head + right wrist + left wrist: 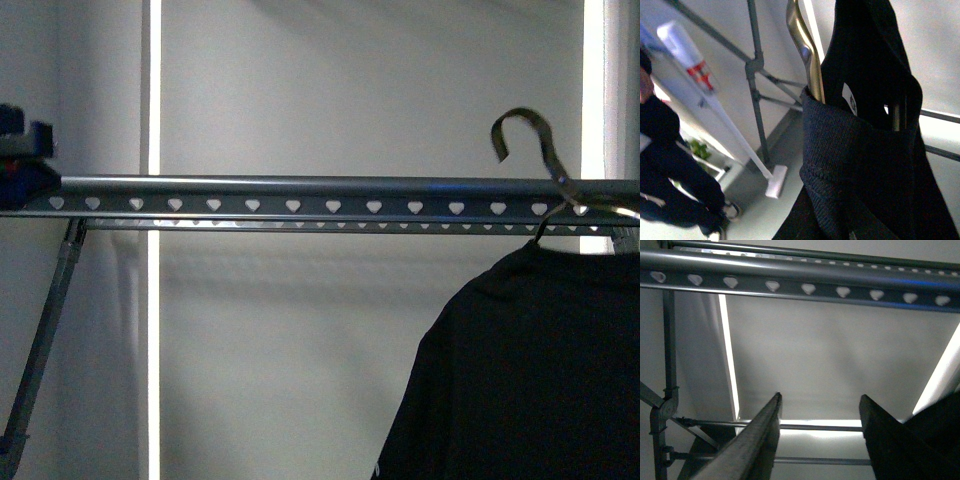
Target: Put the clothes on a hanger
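Observation:
The hanger [330, 195] is a long dark-grey rail with heart-shaped holes across the front view; it also runs across the left wrist view [805, 282]. The clothes [530, 370], a black T-shirt, hang at the right on a brassy hook [525, 125] that rises above the rail. In the right wrist view the clothes [865, 150] fill the middle and right with the brassy hook [805, 50] beside the collar; my right gripper is shut on them, its fingers hidden by the cloth. My left gripper [820, 412] is open and empty by the rail.
The rack's grey upright and braces [665, 405] stand at the left. A white floor mop [720, 105] leans by the rack frame [757, 75]. A person in dark clothes [670, 170] stands beside it. My blue-black left gripper sits at the rail's left end.

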